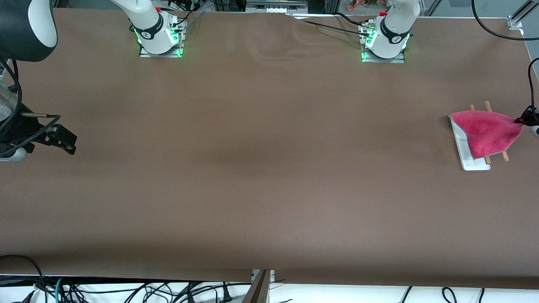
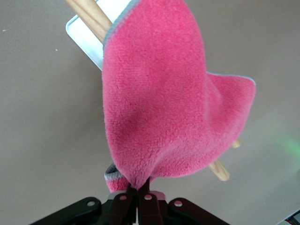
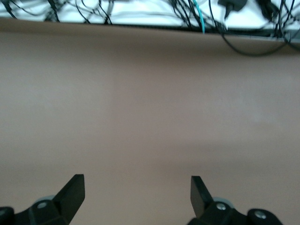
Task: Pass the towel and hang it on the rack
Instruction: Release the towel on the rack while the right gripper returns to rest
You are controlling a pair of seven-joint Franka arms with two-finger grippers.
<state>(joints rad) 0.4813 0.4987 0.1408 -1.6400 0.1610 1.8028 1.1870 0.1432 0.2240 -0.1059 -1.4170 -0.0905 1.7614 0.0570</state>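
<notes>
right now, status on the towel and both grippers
Left gripper shut on towel corner, towel draped over rack rods. Right gripper open, moving over bare table at its end. Nothing in the way.

- The towel (image 1: 486, 132) covers the middle of the rack (image 1: 473, 162); only the rod ends and part of the white base stick out.
- The left tool (image 1: 524, 119) sits right at the front view's edge, so most of it and its arm are cut off.
- The right tool (image 1: 63, 141) hangs over the tabletop (image 1: 261, 168) at the right arm's end, its wrist sliced by the frame.
- In the right wrist view, only the two spread fingertips (image 3: 72, 192) show.
</notes>
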